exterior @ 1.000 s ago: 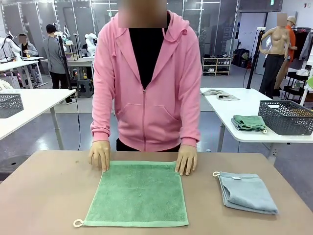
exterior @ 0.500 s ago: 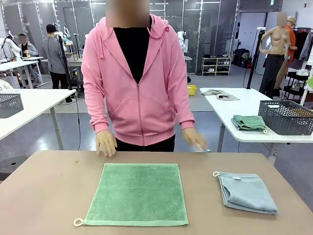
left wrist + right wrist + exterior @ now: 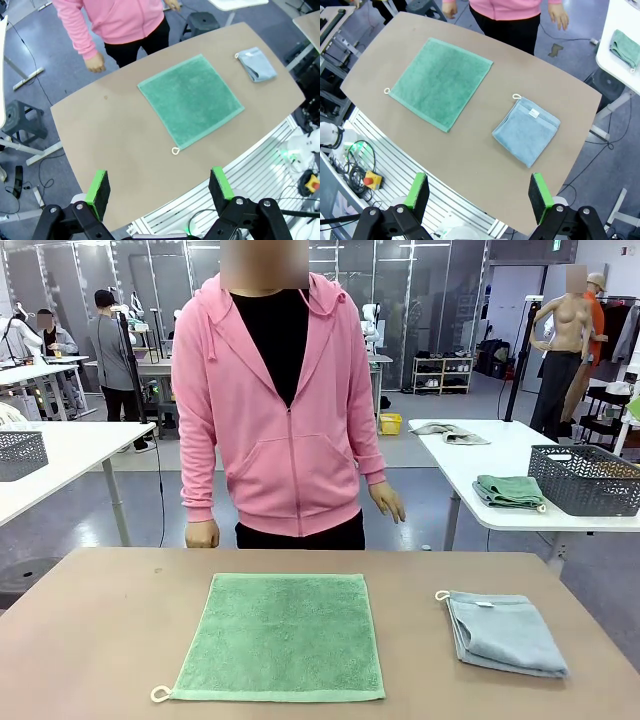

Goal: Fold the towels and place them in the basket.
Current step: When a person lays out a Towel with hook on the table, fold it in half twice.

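Jaws stand wide apart and empty on both arms. The left gripper [image 3: 159,190] hangs high over the table [image 3: 100,135], the green towel [image 3: 190,100] spread flat well ahead of it; the folded blue-grey towel [image 3: 526,131] lies ahead of the right gripper [image 3: 478,196], well apart from it

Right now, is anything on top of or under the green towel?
Nothing lies on the green towel; it is spread flat on the table, white loop at one corner. The tabletop beneath is covered, so anything thin there cannot be seen.
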### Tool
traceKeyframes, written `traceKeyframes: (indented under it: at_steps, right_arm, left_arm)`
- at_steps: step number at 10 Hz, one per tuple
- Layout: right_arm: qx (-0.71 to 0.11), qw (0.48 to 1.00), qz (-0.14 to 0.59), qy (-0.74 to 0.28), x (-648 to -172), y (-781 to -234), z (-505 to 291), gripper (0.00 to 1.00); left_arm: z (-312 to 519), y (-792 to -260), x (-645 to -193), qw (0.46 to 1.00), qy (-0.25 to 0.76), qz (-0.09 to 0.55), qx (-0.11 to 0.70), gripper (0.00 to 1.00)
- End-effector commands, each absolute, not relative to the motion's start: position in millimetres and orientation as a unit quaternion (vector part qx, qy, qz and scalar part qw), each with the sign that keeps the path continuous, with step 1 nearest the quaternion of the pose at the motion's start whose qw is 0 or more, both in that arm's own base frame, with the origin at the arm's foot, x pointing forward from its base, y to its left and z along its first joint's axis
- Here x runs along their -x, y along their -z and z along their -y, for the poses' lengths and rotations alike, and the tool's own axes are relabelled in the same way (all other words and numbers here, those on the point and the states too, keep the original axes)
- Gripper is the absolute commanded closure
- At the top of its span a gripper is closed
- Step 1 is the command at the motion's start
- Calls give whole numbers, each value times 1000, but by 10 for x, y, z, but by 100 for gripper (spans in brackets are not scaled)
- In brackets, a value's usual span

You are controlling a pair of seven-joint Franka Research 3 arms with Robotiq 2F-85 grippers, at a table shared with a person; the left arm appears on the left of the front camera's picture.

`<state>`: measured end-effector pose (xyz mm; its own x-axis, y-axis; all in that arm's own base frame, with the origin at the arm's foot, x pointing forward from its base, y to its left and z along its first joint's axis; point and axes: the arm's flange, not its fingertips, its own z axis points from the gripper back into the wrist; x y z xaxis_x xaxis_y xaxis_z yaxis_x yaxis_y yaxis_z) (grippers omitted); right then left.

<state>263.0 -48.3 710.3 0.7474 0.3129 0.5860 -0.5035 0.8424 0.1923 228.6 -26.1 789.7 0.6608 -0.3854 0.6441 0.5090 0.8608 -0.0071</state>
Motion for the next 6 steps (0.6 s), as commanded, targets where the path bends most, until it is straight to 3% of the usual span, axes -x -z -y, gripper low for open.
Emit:
traceKeyframes:
  at_steps: [1, 6]
  right_arm:
    - [-172, 919, 277, -222, -2630, -7103, 483, 0]
    - [-106, 863, 233, -435, -2632, -6705, -336, 0]
  left_arm:
    - [332, -7898, -2241, 893, 285, 339, 78, 0]
    - [869, -7514, -2227, 825, 445, 345, 47, 0]
